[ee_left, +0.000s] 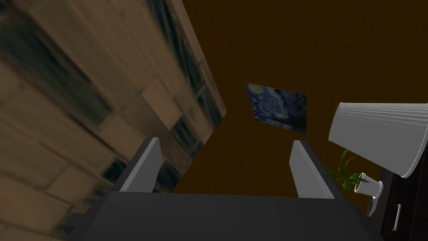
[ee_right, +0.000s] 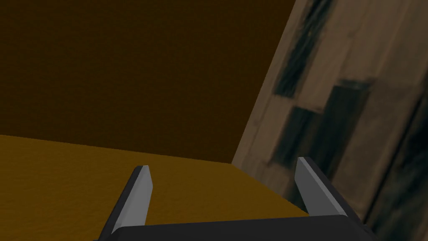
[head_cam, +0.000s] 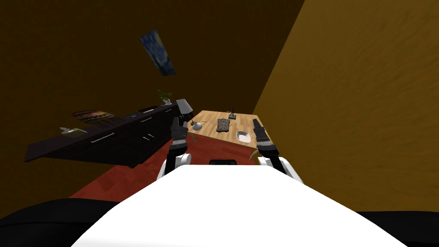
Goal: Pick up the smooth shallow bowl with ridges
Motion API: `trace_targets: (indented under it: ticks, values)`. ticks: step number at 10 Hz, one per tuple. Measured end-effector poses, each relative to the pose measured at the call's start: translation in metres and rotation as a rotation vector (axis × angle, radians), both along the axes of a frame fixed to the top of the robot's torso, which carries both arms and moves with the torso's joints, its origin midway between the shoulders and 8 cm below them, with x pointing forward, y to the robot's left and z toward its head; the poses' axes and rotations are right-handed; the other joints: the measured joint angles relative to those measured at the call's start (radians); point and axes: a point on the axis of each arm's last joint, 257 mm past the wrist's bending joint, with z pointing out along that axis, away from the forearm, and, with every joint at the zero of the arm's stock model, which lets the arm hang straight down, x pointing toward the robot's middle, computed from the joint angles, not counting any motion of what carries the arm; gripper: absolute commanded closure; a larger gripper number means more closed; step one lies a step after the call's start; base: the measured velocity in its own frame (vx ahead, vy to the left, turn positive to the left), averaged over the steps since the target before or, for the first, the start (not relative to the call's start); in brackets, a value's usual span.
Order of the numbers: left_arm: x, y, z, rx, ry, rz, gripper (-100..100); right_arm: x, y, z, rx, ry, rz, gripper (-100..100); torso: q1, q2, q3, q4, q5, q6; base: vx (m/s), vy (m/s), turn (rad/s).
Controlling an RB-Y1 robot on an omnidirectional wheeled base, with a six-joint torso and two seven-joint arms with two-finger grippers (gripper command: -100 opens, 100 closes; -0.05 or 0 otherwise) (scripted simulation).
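Note:
A white shallow bowl (head_cam: 244, 136) sits near the front right corner of a light wooden table (head_cam: 212, 118). My right gripper (head_cam: 256, 123) hangs just right of the bowl, raised above the table's right edge. In its wrist view the right gripper (ee_right: 223, 164) is open, with nothing between its fingers and walls beyond it. My left gripper (head_cam: 176, 123) is up at the table's left side, beside the dark sideboard. In its own view the left gripper (ee_left: 225, 142) is open and empty too.
On the table also lie a dark rough slab (head_cam: 222, 125), a grey round object (head_cam: 196, 126) and a small dark figure (head_cam: 232, 113). A dark sideboard (head_cam: 107, 141) with a plant (head_cam: 165, 96) runs along the left. Red floor (head_cam: 205, 148) lies before the table.

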Motion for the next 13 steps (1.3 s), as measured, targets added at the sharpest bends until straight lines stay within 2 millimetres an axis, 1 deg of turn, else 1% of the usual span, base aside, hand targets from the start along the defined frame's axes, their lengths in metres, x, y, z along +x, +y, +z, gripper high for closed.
trace_targets:
  ticks: [2, 3, 5, 7, 8, 9, 10, 11, 12, 13]
  values:
    - [0.0, 0.0, 0.0, 0.0, 0.0, 0.0, 0, 0.006, 0.002, -0.036, -0.114, 0.076, -0.027, -100, 0.001, 0.0, 0.0, 0.0, 0.0, 0.0, 0.008, 0.056, 0.146]
    - [0.0, 0.0, 0.0, 0.0, 0.0, 0.0, 0, 0.01, -0.001, -0.054, -0.178, 0.115, -0.043, -100, 0.0, 0.0, 0.0, 0.0, 0.0, 0.0, 0.007, 0.053, 0.158]
    - [0.0, 0.0, 0.0, 0.0, 0.0, 0.0, 0, 0.013, -0.004, -0.09, -0.308, 0.197, -0.071, -100, 0.0, 0.0, 0.0, 0.0, 0.0, 0.0, 0.009, 0.044, 0.095]
    - [0.0, 0.0, 0.0, 0.0, 0.0, 0.0, 0, 0.015, -0.009, -0.113, -0.391, 0.243, -0.086, -100, -0.001, 0.0, 0.0, 0.0, 0.0, 0.0, 0.009, 0.039, 0.128]
    - [0.0, 0.0, 0.0, 0.0, 0.0, 0.0, 0, 0.011, -0.017, -0.131, -0.455, 0.28, -0.096, -100, -0.001, 0.0, 0.0, 0.0, 0.0, 0.0, 0.007, 0.033, 0.058]
    - [0.0, 0.0, 0.0, 0.0, 0.0, 0.0, 0, 0.014, -0.018, -0.141, -0.487, 0.296, -0.101, -100, -0.001, 0.0, 0.0, 0.0, 0.0, 0.0, 0.006, 0.041, 0.103]
    - [0.0, 0.0, 0.0, 0.0, 0.0, 0.0, 0, 0.015, -0.024, -0.155, -0.537, 0.324, -0.107, -100, -0.001, 0.0, 0.0, 0.0, 0.0, 0.0, 0.01, 0.056, 0.16]
    - [0.0, 0.0, 0.0, 0.0, 0.0, 0.0, 0, 0.013, -0.032, -0.174, -0.604, 0.363, -0.115, -100, 0.0, 0.0, 0.0, 0.0, 0.0, 0.0, 0.011, 0.035, 0.053]
    - [0.0, 0.0, 0.0, 0.0, 0.0, 0.0, 0, 0.009, -0.034, -0.183, -0.64, 0.382, -0.119, -100, -0.001, 0.0, 0.0, 0.0, 0.0, 0.001, 0.009, 0.033, 0.104]
    - [0.0, 0.0, 0.0, 0.0, 0.0, 0.0, 0, 0.009, -0.037, -0.198, -0.692, 0.408, -0.123, -100, -0.001, 0.0, 0.0, 0.0, 0.0, 0.0, 0.015, 0.053, 0.186]
